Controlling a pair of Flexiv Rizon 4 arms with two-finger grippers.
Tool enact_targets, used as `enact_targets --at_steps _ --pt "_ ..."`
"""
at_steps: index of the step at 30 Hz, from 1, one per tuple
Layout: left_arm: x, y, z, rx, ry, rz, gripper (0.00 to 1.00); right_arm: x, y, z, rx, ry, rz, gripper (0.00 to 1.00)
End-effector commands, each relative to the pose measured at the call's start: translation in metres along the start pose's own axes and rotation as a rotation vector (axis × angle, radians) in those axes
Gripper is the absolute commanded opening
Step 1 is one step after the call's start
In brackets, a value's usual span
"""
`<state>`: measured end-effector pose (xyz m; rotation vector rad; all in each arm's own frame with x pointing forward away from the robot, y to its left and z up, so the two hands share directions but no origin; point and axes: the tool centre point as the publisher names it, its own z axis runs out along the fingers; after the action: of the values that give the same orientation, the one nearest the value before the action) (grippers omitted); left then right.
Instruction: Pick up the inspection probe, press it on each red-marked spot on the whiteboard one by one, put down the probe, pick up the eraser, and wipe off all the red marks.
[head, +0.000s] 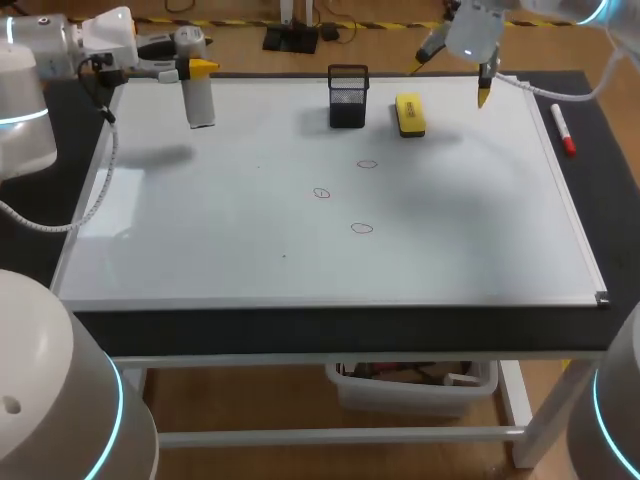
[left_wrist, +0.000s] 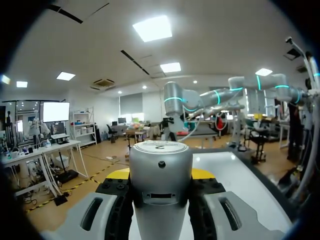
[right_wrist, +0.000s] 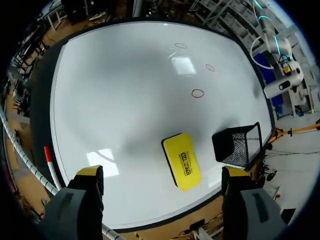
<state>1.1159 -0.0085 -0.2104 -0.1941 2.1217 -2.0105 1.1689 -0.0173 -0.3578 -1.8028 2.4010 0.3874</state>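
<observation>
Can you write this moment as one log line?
left gripper: holds probe | right gripper: open, near eraser | red marks: three, unwiped

A black mesh cup (head: 347, 97) stands upright at the far middle of my table, and it looks empty from above. From my right wrist, the cup (right_wrist: 237, 145) shows its open wire weave. A marker (head: 563, 129) with a red end lies on the black tabletop (head: 340, 328) at the far right, well apart from the cup.
</observation>
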Motion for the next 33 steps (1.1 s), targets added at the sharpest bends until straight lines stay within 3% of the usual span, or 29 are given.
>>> enact_targets --at_steps 1,8,19,33 --pt "0.002 -0.001 0.000 0.001 -0.005 0.003 0.00 -0.001 0.006 0.005 0.021 0.031 -0.068 1.00" --pt "0.002 -0.001 0.000 0.001 -0.005 0.003 0.00 -0.012 0.008 0.016 0.036 0.094 -0.181 1.00" --pt "0.002 -0.001 0.000 0.001 -0.005 0.003 0.00 -0.028 0.009 0.031 -0.006 0.090 -0.271 1.00" --pt "0.002 -0.001 0.000 0.001 -0.005 0.003 0.00 -0.039 0.001 0.051 -0.016 0.169 -0.290 1.00"
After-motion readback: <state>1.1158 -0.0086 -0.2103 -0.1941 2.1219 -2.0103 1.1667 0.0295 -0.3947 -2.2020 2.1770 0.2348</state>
